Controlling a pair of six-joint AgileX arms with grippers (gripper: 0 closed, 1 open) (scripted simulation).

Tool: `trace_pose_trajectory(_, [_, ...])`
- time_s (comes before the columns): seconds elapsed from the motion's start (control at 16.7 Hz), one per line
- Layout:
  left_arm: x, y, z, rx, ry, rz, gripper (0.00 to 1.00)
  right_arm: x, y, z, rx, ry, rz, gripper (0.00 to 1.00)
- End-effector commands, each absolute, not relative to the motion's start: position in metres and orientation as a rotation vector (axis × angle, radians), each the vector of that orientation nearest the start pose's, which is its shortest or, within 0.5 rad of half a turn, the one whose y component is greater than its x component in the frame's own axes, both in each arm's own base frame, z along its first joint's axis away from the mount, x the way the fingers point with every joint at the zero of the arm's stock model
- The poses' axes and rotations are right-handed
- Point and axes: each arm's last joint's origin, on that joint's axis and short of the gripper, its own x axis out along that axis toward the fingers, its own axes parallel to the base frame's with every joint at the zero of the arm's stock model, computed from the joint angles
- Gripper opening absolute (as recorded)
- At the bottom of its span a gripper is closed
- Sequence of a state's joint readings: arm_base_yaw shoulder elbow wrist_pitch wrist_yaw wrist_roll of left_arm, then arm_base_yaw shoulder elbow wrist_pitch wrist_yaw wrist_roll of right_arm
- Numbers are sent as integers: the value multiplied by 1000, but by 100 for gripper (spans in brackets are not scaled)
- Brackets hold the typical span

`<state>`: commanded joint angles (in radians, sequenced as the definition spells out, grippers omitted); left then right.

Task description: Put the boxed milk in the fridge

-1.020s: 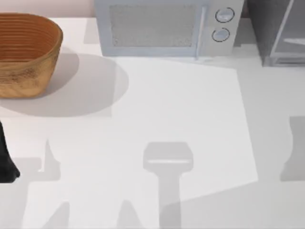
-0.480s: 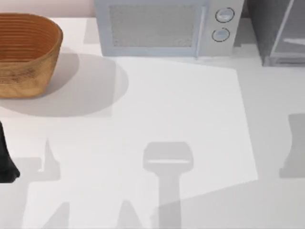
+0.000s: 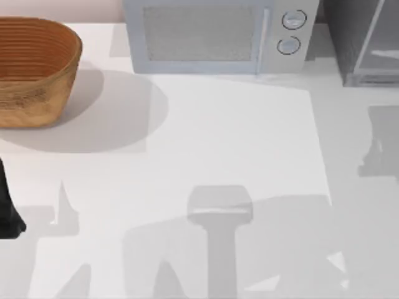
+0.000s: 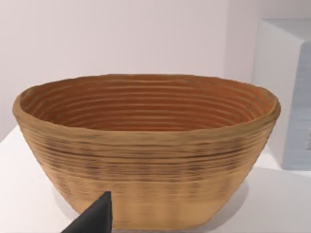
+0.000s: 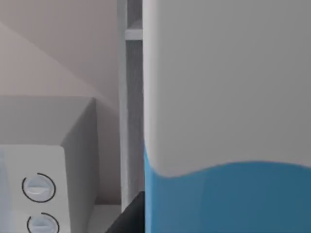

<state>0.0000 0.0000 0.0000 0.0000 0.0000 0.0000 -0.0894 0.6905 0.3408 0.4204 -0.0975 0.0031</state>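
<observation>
The boxed milk (image 5: 228, 121) looms close in the right wrist view, white above and light blue below. One dark fingertip (image 5: 130, 217) of my right gripper lies against its edge, and the gripper is shut on the carton. Behind the carton stands the fridge's grey frame (image 5: 127, 97). In the top view the fridge (image 3: 365, 40) is at the back right corner, dark grey with a lighter framed door. My left arm (image 3: 7, 208) is parked at the table's left edge. Its open gripper shows one fingertip (image 4: 95, 218) in front of the basket.
A woven brown basket (image 3: 34, 68) stands at the back left. A light-grey microwave (image 3: 215, 37) with two round knobs (image 3: 292, 31) sits at the back centre, just left of the fridge. Arm shadows fall across the white table (image 3: 224, 137) at the front and right.
The shadow at the table's right edge has slid back toward the fridge, and a broad new shadow has spread over the front of the table. The left arm has not moved.
</observation>
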Motion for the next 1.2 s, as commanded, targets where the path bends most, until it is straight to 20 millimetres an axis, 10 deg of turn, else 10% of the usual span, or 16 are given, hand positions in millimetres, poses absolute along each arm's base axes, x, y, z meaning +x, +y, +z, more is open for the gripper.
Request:
trace_pose_trajectory(0.24, [106,-1,160,0,0,0,100,253,-32,248,-12,-24,9,0])
trace_pose_trajectory(0.6, [106,-1,160,0,0,0,100,362,-75,175,4,26,5,0])
trace_pose_trajectory(0.9, [106,-1,160,0,0,0,100,400,-99,120,4,10,3,0])
trace_pose_trajectory(1.2, [106,-1,160,0,0,0,100,405,-104,110,2,2,2,0])
